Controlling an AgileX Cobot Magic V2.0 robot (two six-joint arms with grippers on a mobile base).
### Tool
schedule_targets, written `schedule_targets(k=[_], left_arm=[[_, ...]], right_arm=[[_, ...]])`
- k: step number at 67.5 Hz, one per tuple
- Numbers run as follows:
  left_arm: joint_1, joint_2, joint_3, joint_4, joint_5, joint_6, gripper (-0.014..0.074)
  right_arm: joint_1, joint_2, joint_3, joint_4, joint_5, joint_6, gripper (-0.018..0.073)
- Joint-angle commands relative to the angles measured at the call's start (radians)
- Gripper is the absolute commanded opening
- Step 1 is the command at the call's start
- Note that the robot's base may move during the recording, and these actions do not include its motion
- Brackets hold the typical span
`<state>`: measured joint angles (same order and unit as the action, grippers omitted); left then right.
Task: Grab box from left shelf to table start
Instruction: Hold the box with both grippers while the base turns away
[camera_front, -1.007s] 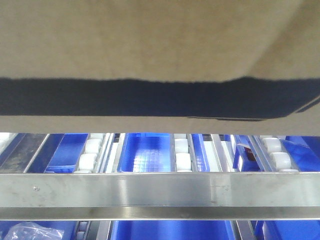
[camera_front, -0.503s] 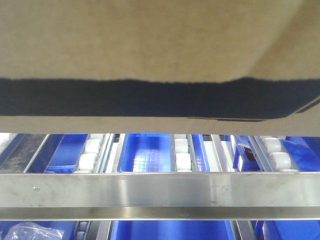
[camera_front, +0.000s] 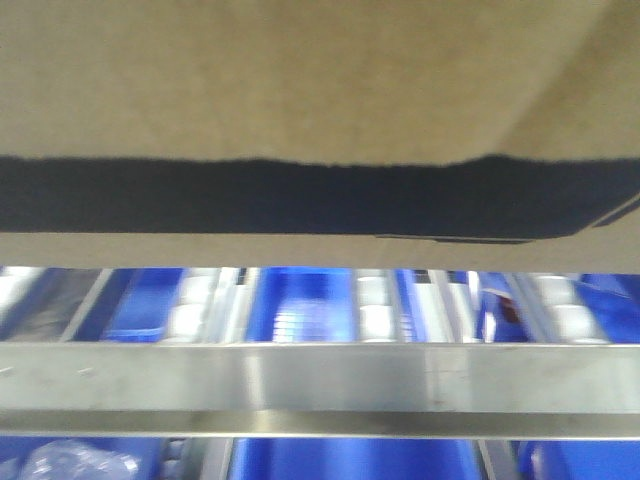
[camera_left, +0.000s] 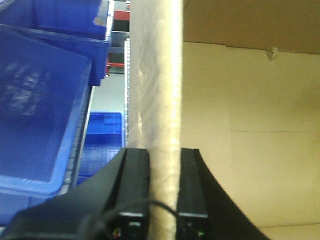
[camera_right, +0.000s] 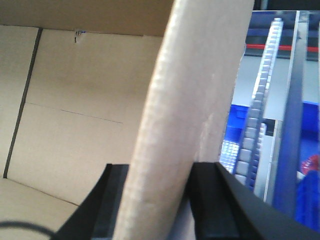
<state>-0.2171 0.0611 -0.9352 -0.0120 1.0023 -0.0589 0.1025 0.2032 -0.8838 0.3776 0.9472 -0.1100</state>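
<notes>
Blue bins (camera_front: 305, 300) and rows of white rollers (camera_front: 375, 320) blur together behind the brushed steel front rail of the left shelf (camera_front: 320, 385) in the front view. The box (camera_front: 300, 80) fills the whole upper half, close to the camera. Its brown face and black printed band (camera_front: 250, 195) sit above the rail, so it seems carried rather than resting, though its underside is hidden. From the left wrist, the left fingers (camera_left: 136, 185) are closed narrow on the box's upright left wall, one outside and one inside the open carton, with stacked bins off to the left. From the right wrist, the right fingers (camera_right: 210, 205) pinch the opposite wall the same way, a roller track (camera_right: 260, 115) running away on the right. Gripping both side walls at once likely suits a carton too wide for one arm. The right wall looks slightly bowed, so it may flex under load. No counter is in view, and the set-down appears yet to be done.
</notes>
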Motion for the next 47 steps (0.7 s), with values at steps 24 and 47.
schedule_targets(k=[24,47], left_arm=[[-0.006,0.015,-0.033,0.041,-0.197,-0.003,-0.0099],[-0.006,0.015,-0.033,0.041,-0.197,-0.003,-0.0099]], right_arm=[[-0.003,0.016,-0.028,-0.058,-0.144,-0.029,0.0063],[-0.003,0.016,-0.028,-0.058,-0.144,-0.029,0.0063]])
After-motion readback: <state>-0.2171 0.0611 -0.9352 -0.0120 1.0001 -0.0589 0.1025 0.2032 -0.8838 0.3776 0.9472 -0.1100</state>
